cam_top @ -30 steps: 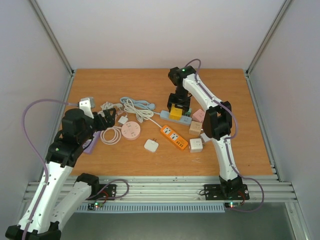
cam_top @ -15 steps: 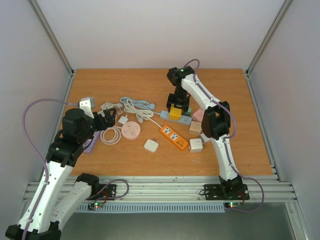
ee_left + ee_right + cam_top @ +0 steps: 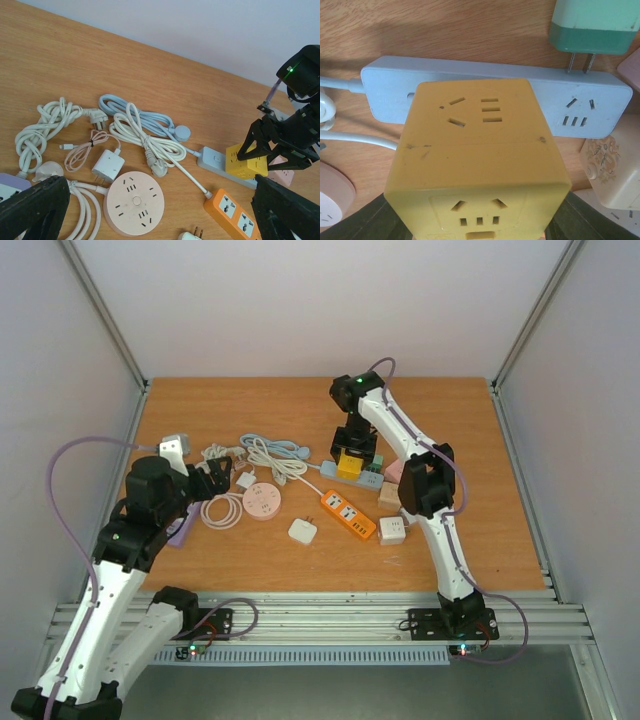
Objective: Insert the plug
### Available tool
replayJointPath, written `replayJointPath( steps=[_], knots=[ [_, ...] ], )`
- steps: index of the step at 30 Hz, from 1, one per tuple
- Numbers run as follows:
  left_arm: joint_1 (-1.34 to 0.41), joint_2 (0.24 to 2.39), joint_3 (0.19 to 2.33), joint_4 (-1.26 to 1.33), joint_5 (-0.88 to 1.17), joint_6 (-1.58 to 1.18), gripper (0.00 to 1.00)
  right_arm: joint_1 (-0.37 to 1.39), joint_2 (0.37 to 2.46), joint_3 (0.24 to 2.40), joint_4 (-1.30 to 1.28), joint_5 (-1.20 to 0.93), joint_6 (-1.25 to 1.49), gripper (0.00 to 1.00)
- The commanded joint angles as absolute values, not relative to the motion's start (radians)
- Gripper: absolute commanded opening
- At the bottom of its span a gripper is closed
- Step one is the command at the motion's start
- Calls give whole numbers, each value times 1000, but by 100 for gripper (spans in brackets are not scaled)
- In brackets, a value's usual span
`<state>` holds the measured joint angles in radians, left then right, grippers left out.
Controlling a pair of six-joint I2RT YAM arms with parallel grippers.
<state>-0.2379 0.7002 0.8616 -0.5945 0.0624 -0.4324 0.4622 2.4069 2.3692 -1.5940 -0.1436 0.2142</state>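
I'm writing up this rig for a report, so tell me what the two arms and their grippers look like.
The left arm and right arm have white links and black joints. A lilac cable runs along each. The left gripper and right gripper are black; the right's fingers are triangular frames. A green light glows on the right wrist.

Looks like a robotics lab cell. Shows in white panels [image 3: 320,310], aluminium frame posts [image 3: 105,315] and a slotted rail [image 3: 330,615] enclosing the wooden tabletop [image 3: 250,405].

Wooden table [image 3: 470,430] bears blue strip [image 3: 212,160], orange strip [image 3: 348,514], cables [image 3: 275,462].
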Motion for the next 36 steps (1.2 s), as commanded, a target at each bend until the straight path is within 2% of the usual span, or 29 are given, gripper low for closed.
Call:
replayJointPath(
  steps=[1,6,18,22,27,31,36],
  knots=[
    [-242,711,865,-559,45,-413,99,463,2507,2432,-1630,-59,271,40],
    [-241,717,867,-560,43,-413,99,463,2598,2555,-1704,-49,285,42],
    [-236,733,867,-564,41,-411,99,445,2668,2557,-1684,-42,268,43],
    [-232,739,865,-564,42,-411,99,446,2702,2548,-1697,-3,267,44],
    [-227,748,865,-565,41,-411,99,474,2723,2545,-1714,160,283,45],
    [-224,757,864,-566,43,-411,99,490,2730,2545,-1710,184,275,45],
    [-222,764,864,-563,50,-413,99,487,2725,2534,-1682,103,252,53]
  ],
)
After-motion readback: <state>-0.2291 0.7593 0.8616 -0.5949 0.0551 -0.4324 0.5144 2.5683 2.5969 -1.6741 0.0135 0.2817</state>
